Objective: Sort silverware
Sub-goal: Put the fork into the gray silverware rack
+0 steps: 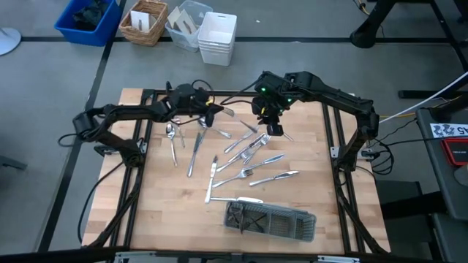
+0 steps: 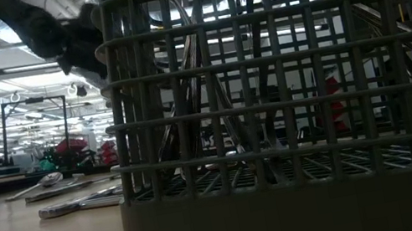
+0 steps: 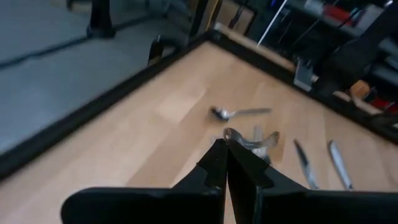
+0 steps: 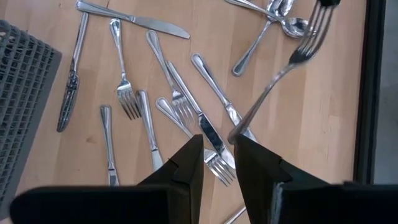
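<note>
Loose silverware [image 1: 245,157] lies scattered over the wooden table: forks, knives and spoons [image 1: 172,134]. My left gripper [image 1: 213,111] hovers over the far middle of the table, shut on one fork [image 4: 280,74] that is raised above the others. My right gripper [image 4: 217,146] hangs over the pile's far right part, pointing steeply down. Its fingers are a little apart with nothing between them. The grey mesh tray [image 1: 270,221] stands upright on its base near the front edge and fills the low view [image 2: 291,117]. My left gripper pinches the fork at its tined end [image 4: 318,22] between the tips of its two shut fingers [image 3: 217,155]. The fingers point slightly downward, coming from the table's left. The fork is lifted clear of the table, and its handle [image 4: 255,109] slants down toward my right gripper.
A black rail [image 1: 142,139] frames the tabletop. Beyond the far edge stand a blue bin [image 1: 88,20], a wicker basket [image 1: 144,22] and white baskets [image 1: 216,38]. A spoon [image 3: 239,112] and two knives [image 3: 305,165] lie on the table ahead of my left gripper.
</note>
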